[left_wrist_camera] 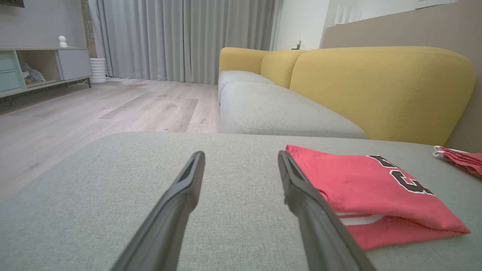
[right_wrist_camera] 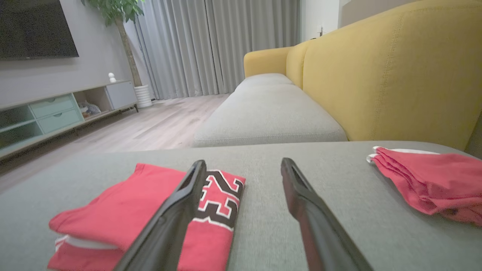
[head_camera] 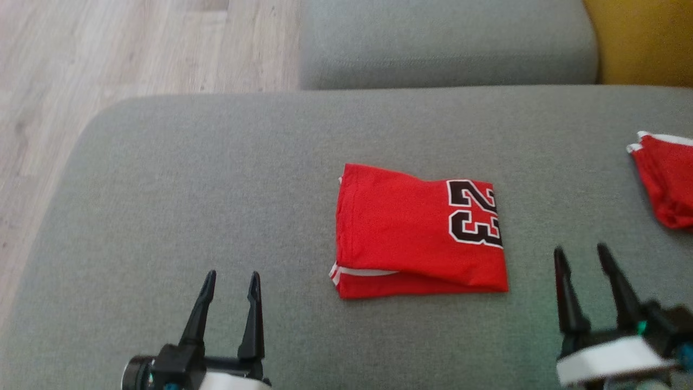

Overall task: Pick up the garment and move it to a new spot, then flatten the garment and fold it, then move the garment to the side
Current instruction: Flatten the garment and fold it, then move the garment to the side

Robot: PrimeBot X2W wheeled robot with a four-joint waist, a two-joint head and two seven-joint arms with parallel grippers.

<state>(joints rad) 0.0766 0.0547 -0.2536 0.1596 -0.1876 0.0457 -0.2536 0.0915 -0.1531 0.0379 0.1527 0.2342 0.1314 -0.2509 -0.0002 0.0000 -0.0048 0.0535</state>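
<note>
Two red garments on the grey seat cushion (head_camera: pixel 189 189). Folded garment (head_camera: pixel 417 233) with a black "23" lying flat just right of the cushion's middle, white trim at its near-left corner. Second red garment (head_camera: pixel 668 181) bunched at the cushion's right edge, well apart from the first.

Wide bare fabric toward the left edge and the rounded far-left corner, with wood floor (head_camera: pixel 108 54) beyond. Bare strip along the near edge, and more between the two garments. Past the far edge, another grey cushion (head_camera: pixel 444 43); yellow backrest (head_camera: pixel 644 38) at the far right.

Left gripper (head_camera: pixel 233 274) by the near edge, left of the folded garment, fingers spread wide, empty, clear of the cloth. Right gripper (head_camera: pixel 580 250) by the near edge, between the two garments, spread just as wide, holding nothing, touching neither.

From the wrist views, the room beyond: grey curtains (right_wrist_camera: pixel 211 45), dark screen (right_wrist_camera: pixel 34 30), low cabinet (right_wrist_camera: pixel 56 113) with pale green drawers and open compartments. Something small in one compartment, too blurred to name. From the head view, the plan from above, both grippers together.
</note>
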